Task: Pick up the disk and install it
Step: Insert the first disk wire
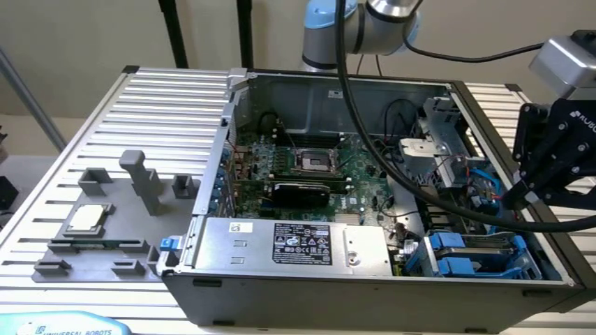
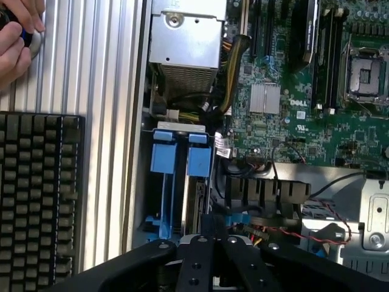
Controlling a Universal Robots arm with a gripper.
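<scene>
The fingers (image 2: 213, 234) are closed together just above the disk (image 2: 199, 163), which sits in its blue frame in the computer case (image 1: 373, 300), at the near corner on the exterior view's right.

Table (image 1: 167, 91): ribbed bare aluminium, satin sheen. Computer case (image 1: 373, 307): matt grey sheet metal. Disk (image 2: 198, 163): smooth blue plastic frame. Gripper (image 2: 213, 226): matt black finish. Keyboard (image 2: 36, 194): dull black plastic keys.

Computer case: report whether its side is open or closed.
Open. The computer case lies with no side panel on top, so the motherboard and power supply are exposed.
</scene>
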